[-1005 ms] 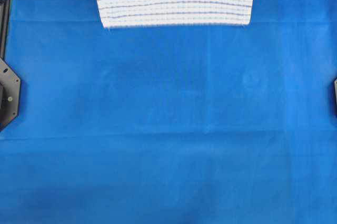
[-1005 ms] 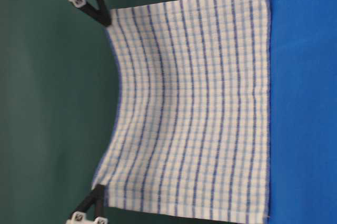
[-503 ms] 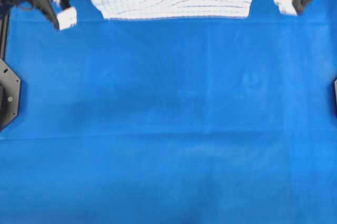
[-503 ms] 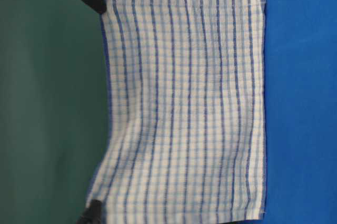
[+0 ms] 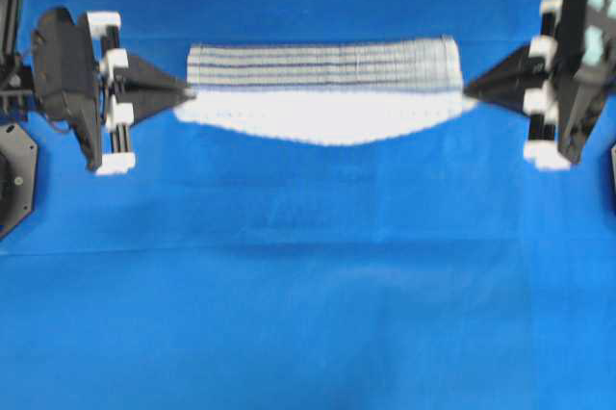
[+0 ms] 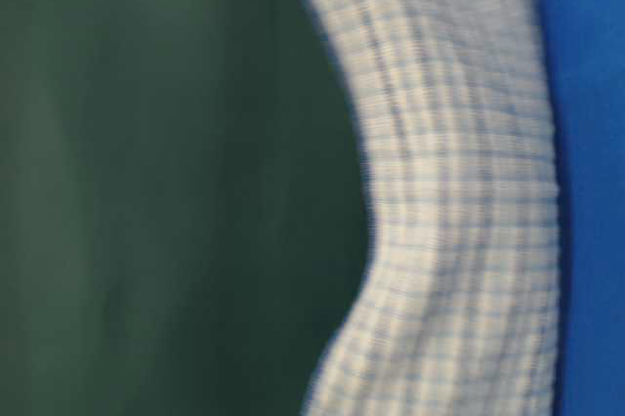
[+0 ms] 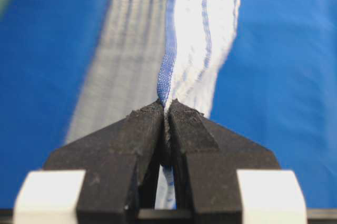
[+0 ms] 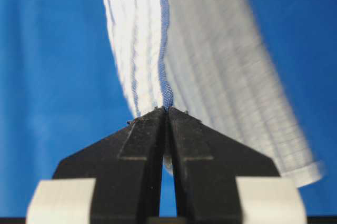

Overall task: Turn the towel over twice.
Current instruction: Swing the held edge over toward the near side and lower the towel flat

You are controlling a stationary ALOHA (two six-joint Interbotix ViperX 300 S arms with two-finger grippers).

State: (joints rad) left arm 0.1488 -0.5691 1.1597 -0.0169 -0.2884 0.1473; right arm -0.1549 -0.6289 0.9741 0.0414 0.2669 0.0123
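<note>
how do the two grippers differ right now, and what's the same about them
The left gripper comes in from the overhead view's left and pinches the towel's left corner; the right gripper comes in from the right and pinches the opposite corner. They point toward each other. Both are shut on the hem, holding the towel stretched above the blue sheet.

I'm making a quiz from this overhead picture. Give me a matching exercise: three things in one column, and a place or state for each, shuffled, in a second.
Things:
1. left gripper
2. right gripper
3. towel

States:
A. stretched out between two grippers
B. shut on the towel's end at the view's right
C. shut on the towel's end at the view's left

Pairs: 1-C, 2-B, 3-A
</note>
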